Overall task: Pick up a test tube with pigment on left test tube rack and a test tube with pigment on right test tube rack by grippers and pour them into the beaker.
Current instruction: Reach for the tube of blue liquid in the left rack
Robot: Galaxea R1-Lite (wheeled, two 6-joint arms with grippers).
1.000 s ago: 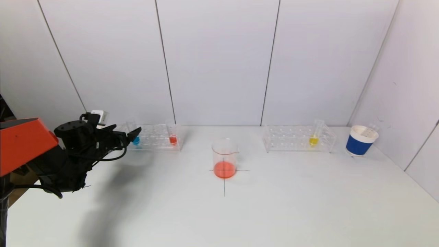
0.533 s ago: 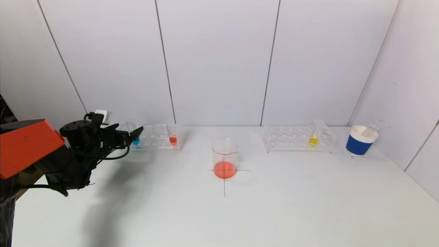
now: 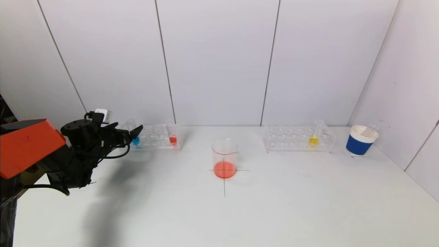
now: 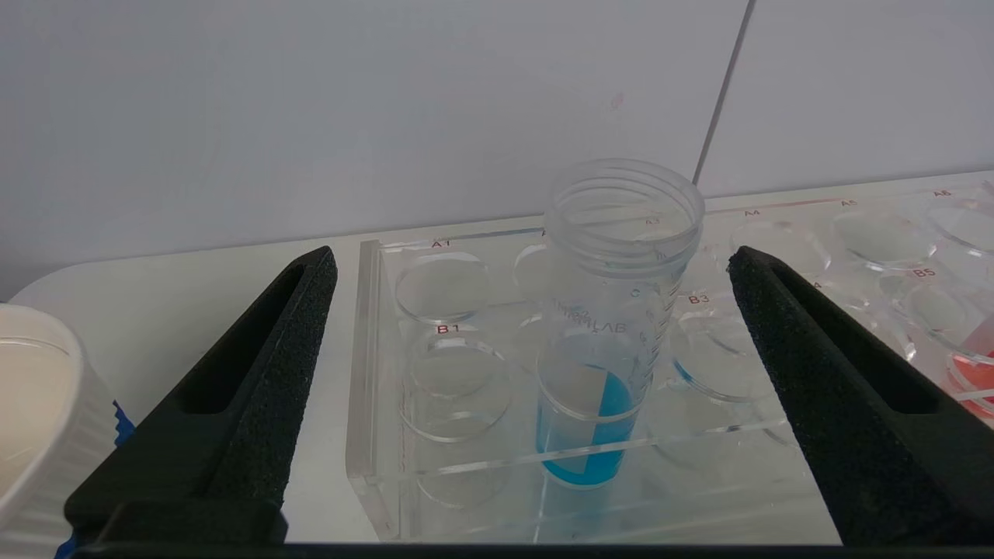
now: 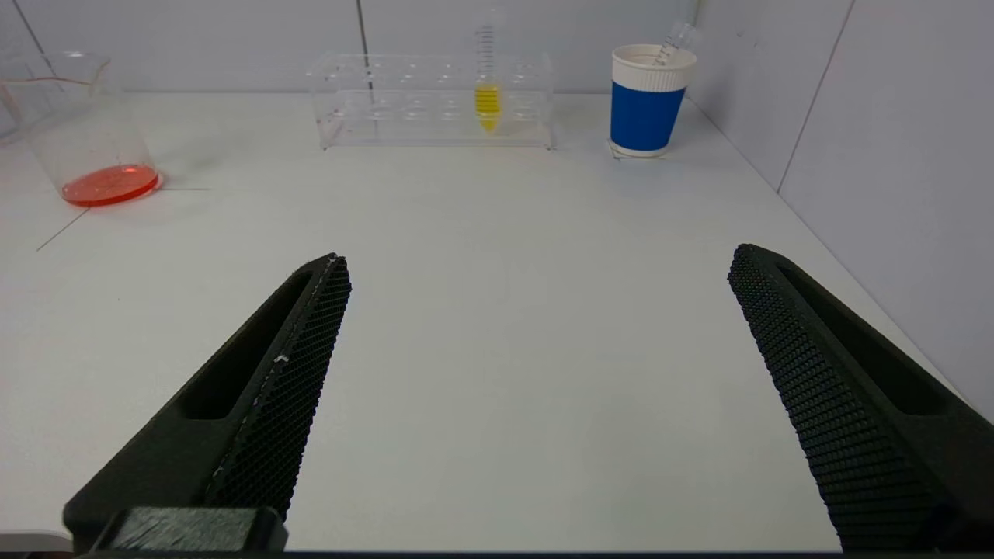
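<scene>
Left gripper (image 3: 132, 132) spread wide at the left rack, nothing held; right gripper (image 5: 536, 268) also spread wide, holding nothing.

Left gripper's black padded fingers (image 4: 256, 373) flank the clear plastic test tube with blue pigment (image 4: 602, 341), not touching it; the tube stands upright in the clear acrylic left test tube rack (image 4: 369, 404), which also carries a clear tube with red pigment (image 3: 173, 137) further along. Glass beaker with red-orange liquid (image 3: 224, 159) sits mid-table on a drawn cross. Clear tube with yellow pigment (image 3: 315, 135) stands in the clear acrylic right test tube rack (image 3: 288, 139), blue-and-white paper cup (image 3: 360, 140) just beside that rack. Right gripper is well above bare white table (image 5: 505, 326), well apart from the right rack.
</scene>
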